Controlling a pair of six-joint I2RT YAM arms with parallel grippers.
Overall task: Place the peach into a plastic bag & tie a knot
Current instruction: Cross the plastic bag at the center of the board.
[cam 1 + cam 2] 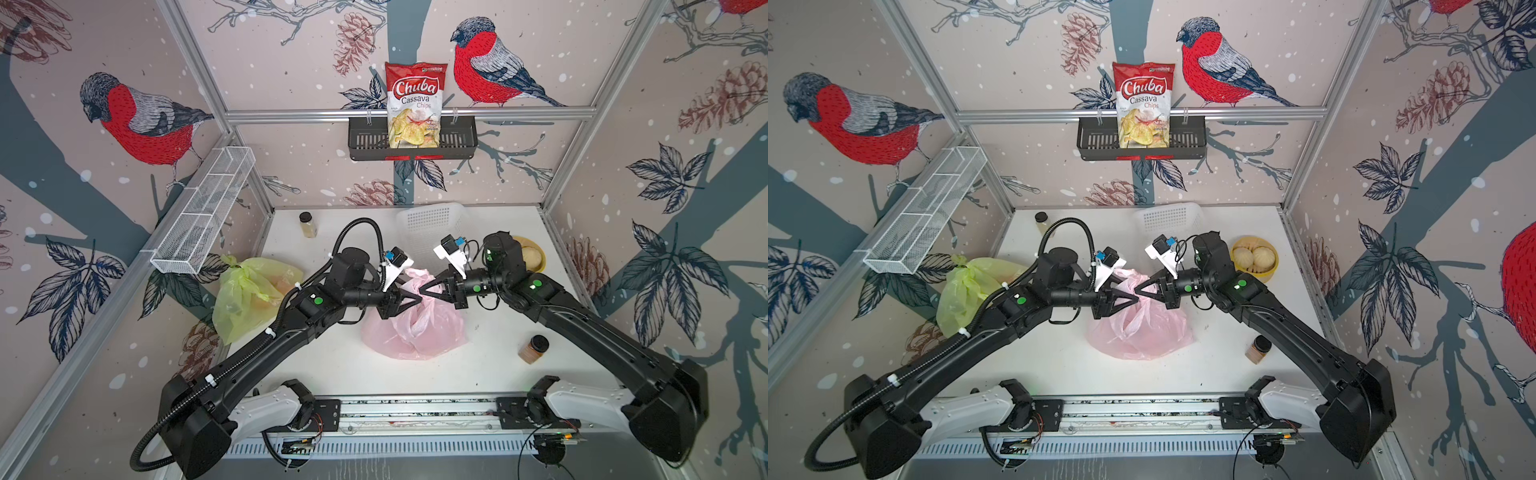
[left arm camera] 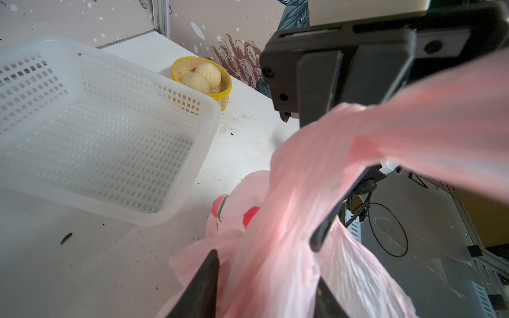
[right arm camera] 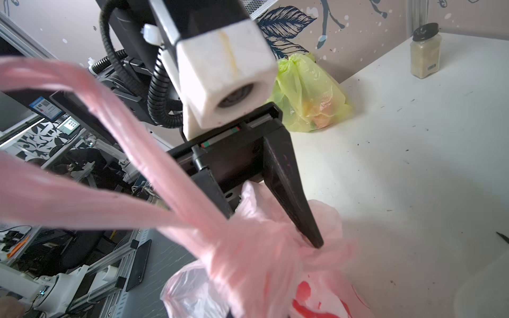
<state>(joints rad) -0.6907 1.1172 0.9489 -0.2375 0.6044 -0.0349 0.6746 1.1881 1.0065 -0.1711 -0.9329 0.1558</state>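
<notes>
At mid-table, right gripper (image 1: 423, 287) was clamped on the bag (image 1: 415, 332) handle (image 3: 82, 90), left gripper (image 1: 417, 296) jaws apart round the neck (image 3: 248, 247). Cinching wanted a slow, straight pull.

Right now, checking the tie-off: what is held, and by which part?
The right gripper is shut on the pink plastic bag at its twisted handles; the left gripper is open around the neck, holding nothing.
</notes>
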